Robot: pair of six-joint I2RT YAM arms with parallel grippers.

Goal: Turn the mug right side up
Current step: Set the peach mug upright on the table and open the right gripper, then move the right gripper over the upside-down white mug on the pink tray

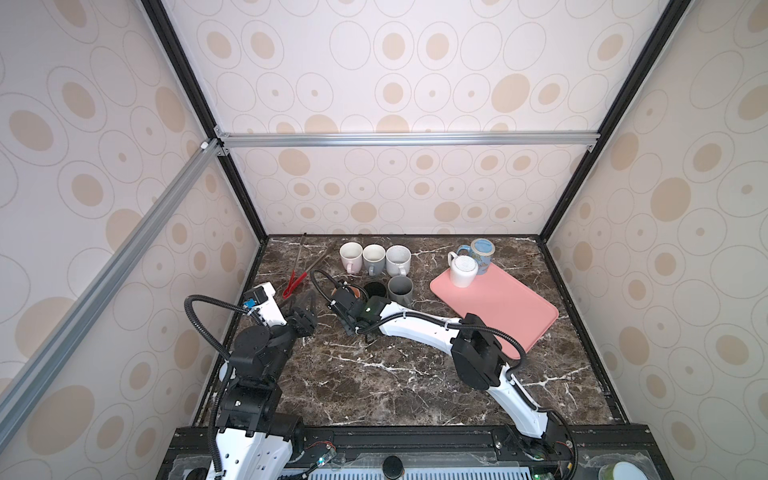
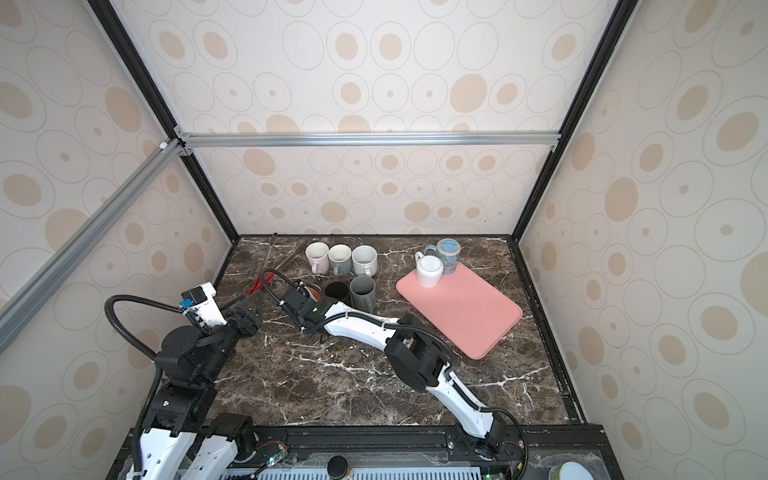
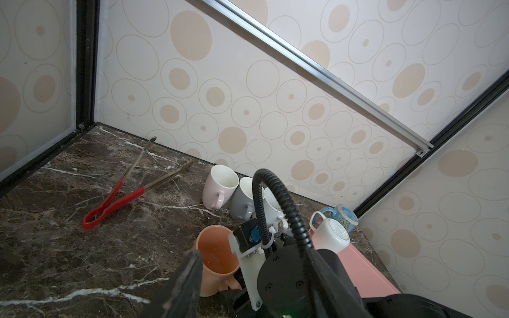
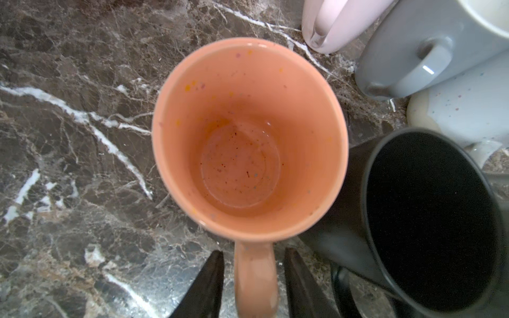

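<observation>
- Nearest our right wrist camera, the right gripper (image 4: 253, 250) straddles the handle of the orange mug (image 4: 242, 154). One dark finger stands on each side, and a sliver of marble shows between each finger and the handle, so we read the grasp as let go.
- That mug stands mouth up on the marble table (image 4: 68, 137), in front of a row of three pale mugs (image 1: 373, 257) at the back wall. The black mug (image 4: 429, 220) is just beside it; we cannot tell whether the two touch.
- We judge the turning done and only the retreat left.
- The fingers flank the handle closely. Any sideways drift or wrist twist on the way out could hook it and spin or tip the mug.
- A dragged mug would knock into the black one, which has little room to give.
- Pulling straight back along the handle, or straight up, looks the safest way out to us.
- Our left gripper (image 1: 307, 302) hovers with jaws apart and empty, near the red-handled tongs (image 1: 293, 286). If both arms move at once, the wrists are near enough to clash.
- On the pink tray (image 1: 519, 324), a white mug (image 1: 463, 270) sits base up, well clear of this work.
</observation>
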